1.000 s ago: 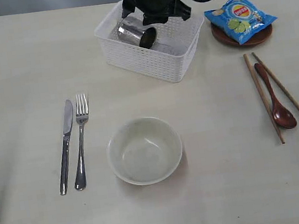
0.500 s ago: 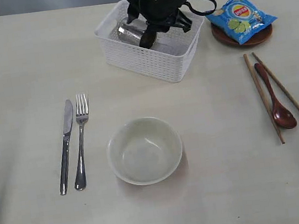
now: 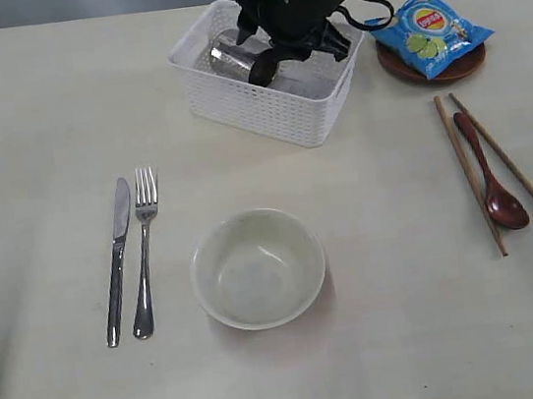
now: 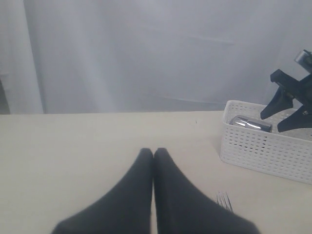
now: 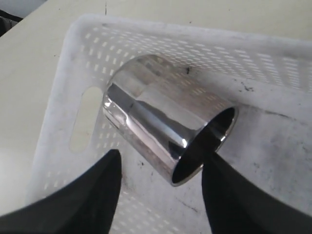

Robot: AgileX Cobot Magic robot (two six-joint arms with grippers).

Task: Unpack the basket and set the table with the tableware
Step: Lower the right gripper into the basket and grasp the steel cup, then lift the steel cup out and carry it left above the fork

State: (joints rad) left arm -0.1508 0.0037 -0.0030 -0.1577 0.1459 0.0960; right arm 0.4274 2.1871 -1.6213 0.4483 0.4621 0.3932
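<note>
So the right claw point(image 3: 289, 42) is down inside the white lattice plastic basket point(image 3: 264, 110) with its jaws about half open, both still above and short of the shiny steel cup point(image 5: 161, 131). As far as I can tell it isn't pinching it yet. The cup's lying on its side on the basket floor, so straddling the round wall looks like the sensible way in. It sits near a corner, so the basket walls crowd the fingers and straight up is the free way out. The left claw point(image 4: 153, 156) is closed on nothing, high over the cream-white worktop point(image 3: 415, 337). There's plenty of bare room for the cup between the pale round bowl point(image 3: 258, 268) and the wooden chopsticks point(image 3: 469, 176).
</note>
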